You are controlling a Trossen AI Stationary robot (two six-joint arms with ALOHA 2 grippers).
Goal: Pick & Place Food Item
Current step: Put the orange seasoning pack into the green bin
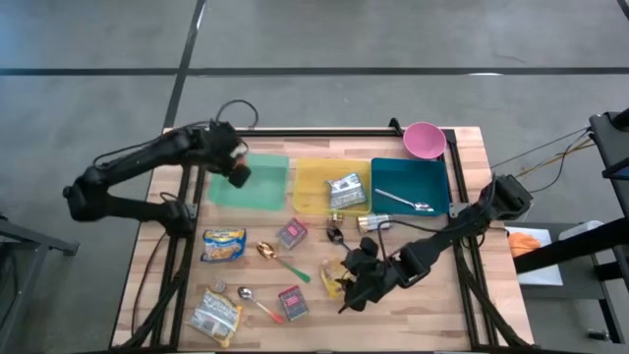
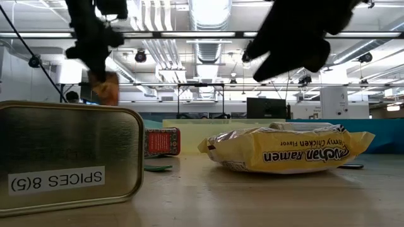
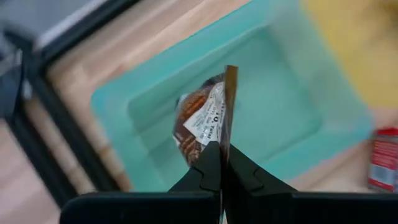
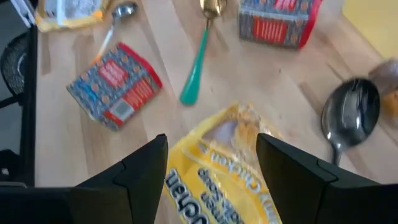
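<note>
Two grippers are at work. Left gripper point(image 3: 221, 163) is pinched tight on a brown snack packet point(image 3: 200, 119) and holds it up in the air above the green tray point(image 3: 292, 112). Right gripper point(image 4: 211, 163) has its fingers spread wide over a yellow ramen pack point(image 4: 221, 171) on the table point(image 4: 155, 143), well away from the green tray. A green-handled spoon point(image 4: 198, 62) lies just beside the ramen pack.
</note>
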